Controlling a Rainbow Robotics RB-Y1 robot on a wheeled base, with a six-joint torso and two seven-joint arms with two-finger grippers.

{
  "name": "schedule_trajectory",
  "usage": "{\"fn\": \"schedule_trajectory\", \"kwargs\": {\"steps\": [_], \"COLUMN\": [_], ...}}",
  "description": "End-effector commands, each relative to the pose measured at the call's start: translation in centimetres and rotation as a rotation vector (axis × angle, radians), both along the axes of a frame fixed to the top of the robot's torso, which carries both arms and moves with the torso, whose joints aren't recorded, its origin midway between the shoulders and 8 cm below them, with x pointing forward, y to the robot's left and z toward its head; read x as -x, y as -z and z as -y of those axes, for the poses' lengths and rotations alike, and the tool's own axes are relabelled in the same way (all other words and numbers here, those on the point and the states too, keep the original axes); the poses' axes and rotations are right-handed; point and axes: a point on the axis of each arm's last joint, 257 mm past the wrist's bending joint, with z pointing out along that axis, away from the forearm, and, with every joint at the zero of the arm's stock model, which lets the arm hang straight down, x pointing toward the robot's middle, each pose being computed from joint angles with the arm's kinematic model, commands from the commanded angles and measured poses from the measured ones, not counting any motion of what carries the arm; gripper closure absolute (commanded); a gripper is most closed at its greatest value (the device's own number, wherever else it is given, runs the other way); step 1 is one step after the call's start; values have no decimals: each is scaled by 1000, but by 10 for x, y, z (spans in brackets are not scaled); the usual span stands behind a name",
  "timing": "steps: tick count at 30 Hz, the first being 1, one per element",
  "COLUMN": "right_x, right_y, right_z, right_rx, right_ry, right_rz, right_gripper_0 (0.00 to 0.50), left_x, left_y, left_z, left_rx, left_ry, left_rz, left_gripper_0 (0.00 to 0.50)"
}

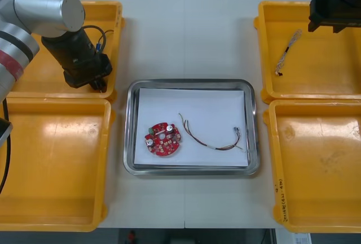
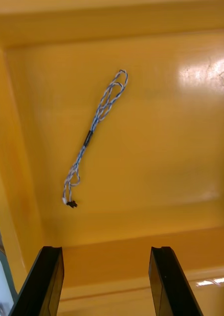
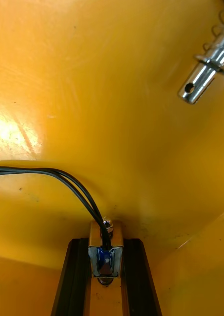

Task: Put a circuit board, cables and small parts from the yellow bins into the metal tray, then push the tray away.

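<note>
My left gripper [image 1: 93, 81] is low in the far left yellow bin [image 1: 113, 12], by its corner nearest the tray. In its wrist view the left gripper [image 3: 106, 249] is shut on the blue-and-metal end of a black cable [image 3: 47, 173], which trails off over the bin floor. A small metal part [image 3: 204, 74] lies farther off in that bin. My right gripper [image 2: 107, 281] hangs open above the far right yellow bin [image 1: 321, 80], short of a twisted blue and white cable [image 2: 94, 133]. The metal tray [image 1: 192, 83] holds a red circuit board [image 1: 163, 139] and a red and yellow cable [image 1: 211, 139].
Both near yellow bins, left [image 1: 51, 165] and right [image 1: 316, 165], look bare inside. The tray is white inside and sits between the bins at the table's middle. Bare table [image 1: 186, 35] stretches beyond the tray's far rim.
</note>
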Motion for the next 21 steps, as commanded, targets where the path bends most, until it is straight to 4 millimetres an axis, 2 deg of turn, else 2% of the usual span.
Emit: {"fn": "schedule_trajectory", "kwargs": {"steps": [1, 12, 21], "right_x": [-25, -56, -86], "right_y": [-26, -1, 21], "right_z": [-21, -12, -11], "right_rx": [-87, -150, -283], "right_ry": [71, 180, 266], "right_rz": [100, 113, 153], "right_gripper_0": [0, 0, 0], "left_x": [-13, -15, -4], "left_y": [-25, -45, -80], "left_z": [16, 10, 0], "left_rx": [-24, 16, -7], "left_ry": [120, 108, 132], "left_rz": [50, 64, 68], "left_gripper_0": [500, 500, 500]}}
